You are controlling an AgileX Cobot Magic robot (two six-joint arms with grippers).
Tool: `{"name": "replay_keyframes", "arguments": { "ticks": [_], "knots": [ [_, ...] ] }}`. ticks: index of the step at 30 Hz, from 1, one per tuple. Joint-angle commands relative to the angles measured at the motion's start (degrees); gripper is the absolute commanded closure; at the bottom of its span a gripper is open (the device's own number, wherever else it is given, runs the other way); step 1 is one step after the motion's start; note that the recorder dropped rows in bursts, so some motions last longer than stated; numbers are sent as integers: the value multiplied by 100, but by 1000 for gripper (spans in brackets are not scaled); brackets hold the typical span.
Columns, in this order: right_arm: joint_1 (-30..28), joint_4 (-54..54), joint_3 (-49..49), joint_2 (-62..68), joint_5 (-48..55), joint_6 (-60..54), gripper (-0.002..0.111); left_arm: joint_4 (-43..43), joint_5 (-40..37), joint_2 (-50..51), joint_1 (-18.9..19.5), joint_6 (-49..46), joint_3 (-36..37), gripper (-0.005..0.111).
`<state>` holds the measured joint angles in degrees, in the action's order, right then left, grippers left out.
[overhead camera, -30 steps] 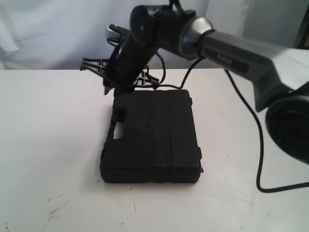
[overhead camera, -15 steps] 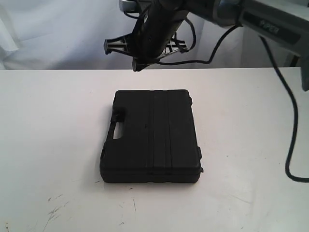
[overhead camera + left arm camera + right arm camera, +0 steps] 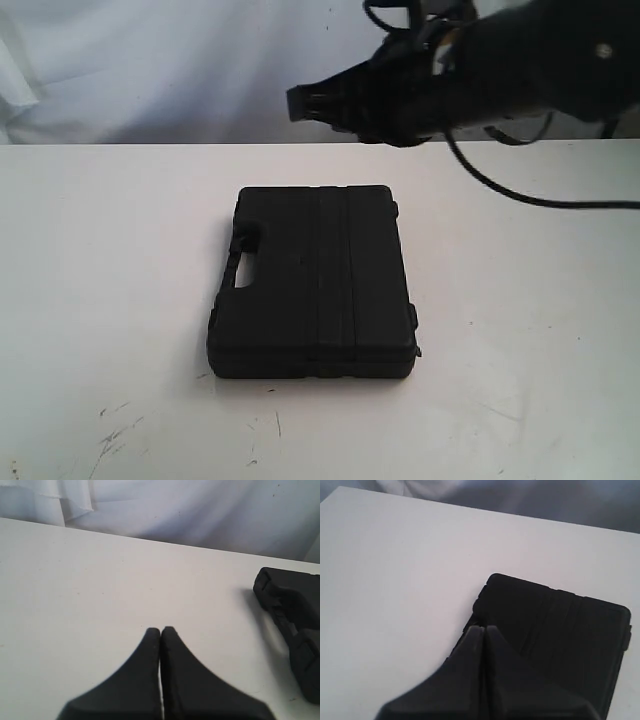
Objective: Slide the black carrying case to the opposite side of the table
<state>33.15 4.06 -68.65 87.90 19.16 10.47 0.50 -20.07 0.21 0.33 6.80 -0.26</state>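
The black case (image 3: 315, 285) lies flat, white table (image 3: 100, 250) showing along every edge.

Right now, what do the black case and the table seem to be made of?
The case looks like moulded hard plastic, matte black: ribs along the lid and a handle cut-out formed in. The table seems smooth white laminate or painted board, with faint dark scuffs; which one, I cannot tell.
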Motion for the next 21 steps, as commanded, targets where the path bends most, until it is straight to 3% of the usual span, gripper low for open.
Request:
{"name": "replay_keyframes", "arguments": {
  "ticks": [1, 17, 21],
  "knots": [
    [8, -51, 926, -1224, 160, -63, 108, 2, 14, -21, -33, 7, 26, 107],
    [-39, -976, 1036, -2838, 1521, -92, 108, 2, 14, -21, -33, 22, 26, 107],
    [-639, -813, 1709, -3412, 1137, 3, 108, 2, 14, -21, -33, 5, 26, 107]
  ]
}}
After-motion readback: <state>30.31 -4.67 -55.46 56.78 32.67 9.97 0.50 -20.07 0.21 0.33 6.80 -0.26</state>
